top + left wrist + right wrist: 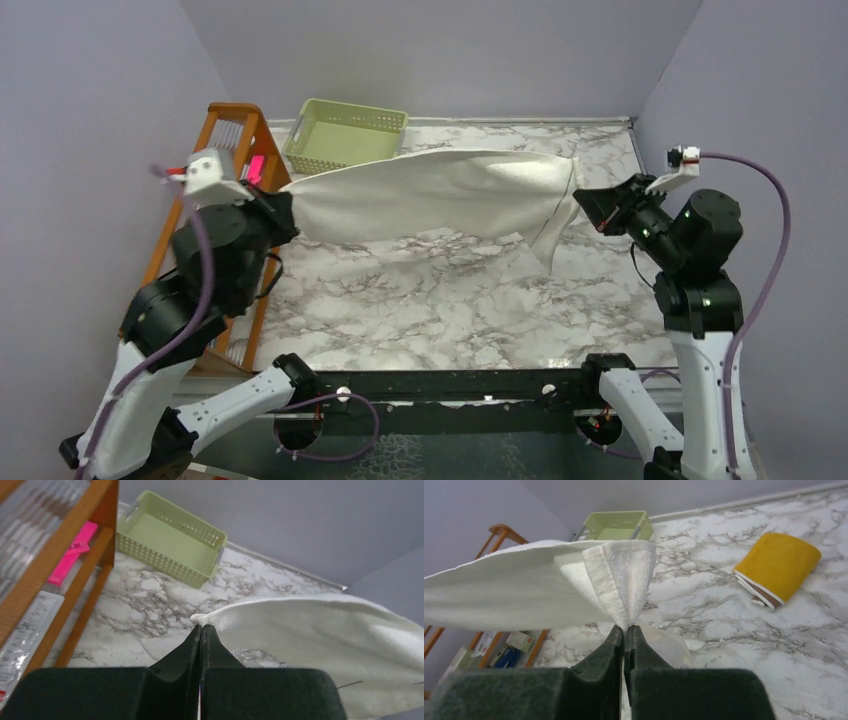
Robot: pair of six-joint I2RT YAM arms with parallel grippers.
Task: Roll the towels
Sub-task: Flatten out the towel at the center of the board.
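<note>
Left gripper (201,630) and right gripper (625,630) each clamp an end of the white towel (430,190). The yellow towel (779,560) lies rolled.

At either end of the black base rail (450,385) we saw the left arm (215,255) and the right arm (700,290), built alike: white lower links and bulky black joint housings. A purple cable (775,220) looped along each arm, outward from the rail. Small white camera brackets (210,172) capped the wrists farthest from the rail. We noticed green lights (705,300) on the right arm's joints. The fingers (225,655) were matte dark wedges.
</note>
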